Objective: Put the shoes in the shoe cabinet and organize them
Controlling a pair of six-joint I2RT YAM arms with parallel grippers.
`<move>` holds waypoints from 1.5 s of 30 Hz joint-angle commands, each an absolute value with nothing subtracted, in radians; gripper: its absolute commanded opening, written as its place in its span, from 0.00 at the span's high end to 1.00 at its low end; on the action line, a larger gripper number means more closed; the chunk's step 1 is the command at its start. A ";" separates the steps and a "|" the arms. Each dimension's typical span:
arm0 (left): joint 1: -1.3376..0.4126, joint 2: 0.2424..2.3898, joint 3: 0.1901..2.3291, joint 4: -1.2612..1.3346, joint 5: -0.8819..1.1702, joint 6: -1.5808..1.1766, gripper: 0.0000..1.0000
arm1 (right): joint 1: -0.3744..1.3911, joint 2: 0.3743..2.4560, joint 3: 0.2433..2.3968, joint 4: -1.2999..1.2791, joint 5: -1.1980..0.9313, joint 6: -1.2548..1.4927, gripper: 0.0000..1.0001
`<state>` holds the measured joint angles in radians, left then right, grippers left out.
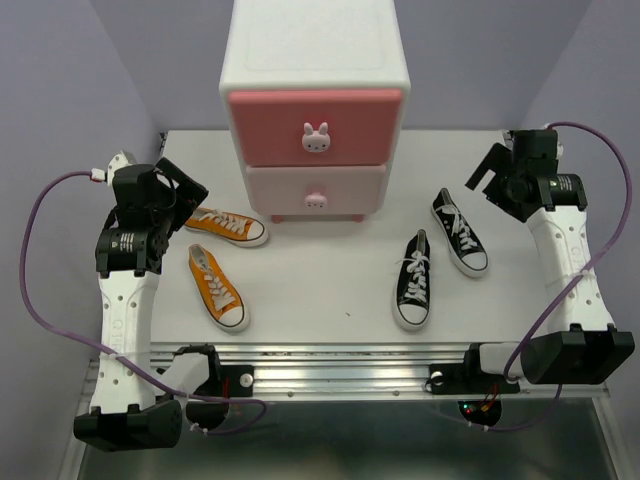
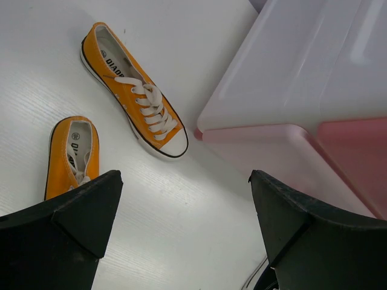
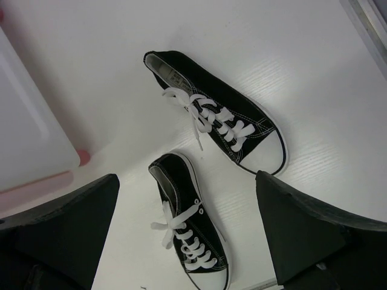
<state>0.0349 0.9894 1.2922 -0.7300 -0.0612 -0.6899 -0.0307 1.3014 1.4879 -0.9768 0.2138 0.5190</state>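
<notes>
Orange shoes (image 1: 215, 285) lay on the surface (image 1: 320, 300) left of the closed cabinet (image 1: 315, 100) and black shoes (image 1: 413, 280) right of it, while the left gripper (image 2: 184, 181) and right gripper (image 3: 186, 178) hung wide open and empty; the shoes were judged light, soft canvas, best pinched across the stiffer sole at midfoot.

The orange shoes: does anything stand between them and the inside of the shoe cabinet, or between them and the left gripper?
Yes: the upper drawer and the lower drawer are both shut, so their fronts block the way in. Between the open left gripper and the orange shoes, nothing visible stands.
</notes>
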 commanded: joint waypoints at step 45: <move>0.040 1.313 2.030 -0.566 0.251 -0.577 0.01 | 0.382 1.345 1.939 -0.844 -0.325 0.448 0.00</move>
